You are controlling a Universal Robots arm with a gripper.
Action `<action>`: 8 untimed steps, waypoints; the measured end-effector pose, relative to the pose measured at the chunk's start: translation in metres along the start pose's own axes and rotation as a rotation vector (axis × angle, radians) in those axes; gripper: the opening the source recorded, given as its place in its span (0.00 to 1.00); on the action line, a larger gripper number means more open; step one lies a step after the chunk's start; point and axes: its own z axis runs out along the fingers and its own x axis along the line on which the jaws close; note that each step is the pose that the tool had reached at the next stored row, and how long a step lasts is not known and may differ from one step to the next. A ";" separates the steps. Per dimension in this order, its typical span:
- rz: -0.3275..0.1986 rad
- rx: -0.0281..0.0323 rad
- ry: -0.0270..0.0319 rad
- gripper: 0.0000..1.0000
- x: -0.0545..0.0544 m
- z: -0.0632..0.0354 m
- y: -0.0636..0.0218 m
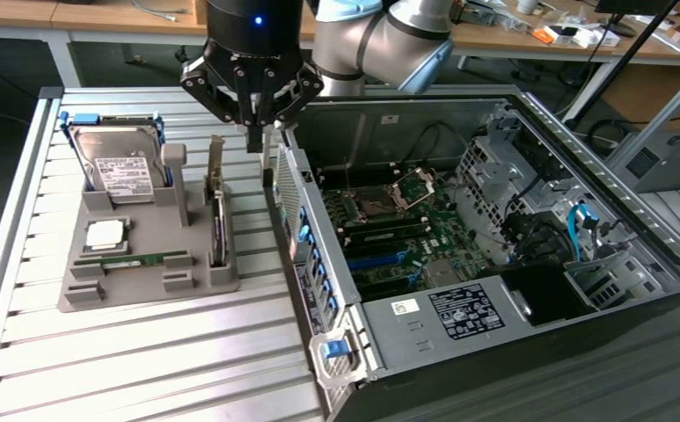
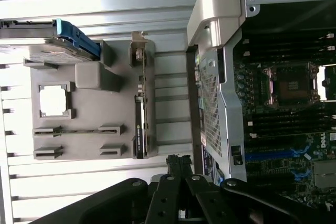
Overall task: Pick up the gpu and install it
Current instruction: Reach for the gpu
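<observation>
**Component holder and open chassis, with the arm above them.** We read the exterior view as a clock dial centred on the computer case.

The case lies on its side with the panel off. This turns the motherboard upward, presumably so that a card can be lowered straight into its slots.

At nine o'clock of the case, just beside its near wall, a grey holder rests on the slatted table. It carries these parts:

- **The gpu** stands on edge in the slot along the holder's side nearest the case, with its metal bracket at the twelve o'clock end. We judge that this upright seating leaves its upper edge free for a pinch from above. The card has not been lifted.
- **A hard drive** leans in a cradle at the holder's eleven o'clock corner.
- **A processor** lies flat near the holder's middle.
- **A memory stick** stands on edge toward six o'clock of the processor.

The gripper hangs at eleven o'clock of the case, over the strip between the holder and the case wall. It is just to the exterior view's right of the gpu's bracket end and clear of it. Its claw is pressed together, and we see nothing pinched in it.

In the wrist view, the gripper points down beside the holder. The gpu appears there edge-on in its slot.
</observation>
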 end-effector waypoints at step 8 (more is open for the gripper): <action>0.000 0.0000 0.0001 0.10 0.002 -0.0001 -0.0002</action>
